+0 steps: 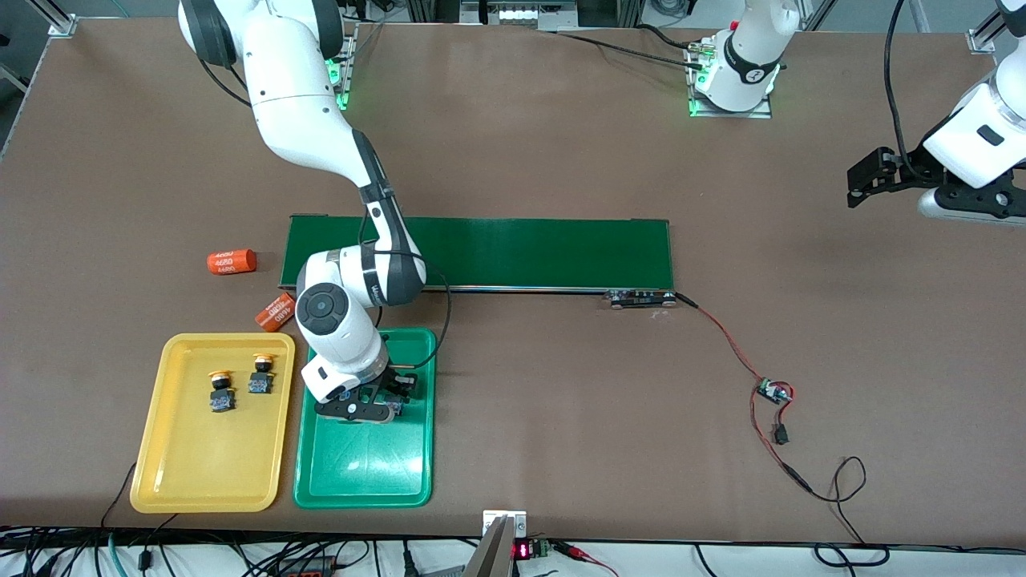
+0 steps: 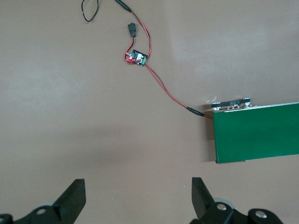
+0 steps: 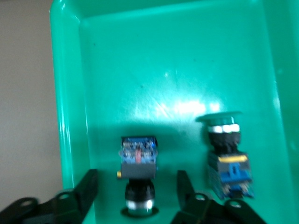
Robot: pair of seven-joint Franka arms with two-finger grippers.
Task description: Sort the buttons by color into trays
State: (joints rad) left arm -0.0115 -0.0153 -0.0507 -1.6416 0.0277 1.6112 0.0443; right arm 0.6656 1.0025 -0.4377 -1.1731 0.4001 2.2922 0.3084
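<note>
My right gripper point(image 3: 136, 184) hangs low over the green tray point(image 3: 177, 56), at the tray's end farther from the front camera, and it is open. Between its fingers, touching neither, a green button point(image 3: 138, 170) rests on the tray floor. A second green button point(image 3: 227, 156) lies beside it in the same tray. In the front view the right gripper point(image 1: 397, 398) covers both. Two yellow buttons point(image 1: 222, 390) point(image 1: 261, 374) sit in the yellow tray point(image 1: 200, 473). My left gripper point(image 2: 138, 186) waits open and empty over bare table at the left arm's end point(image 1: 864, 180).
A long dark-green belt point(image 1: 481, 252) lies across the middle of the table. Two orange cylinders point(image 1: 232, 261) point(image 1: 275, 311) lie between the belt's end and the yellow tray. A small circuit board point(image 1: 773, 391) with red wire trails toward the front edge.
</note>
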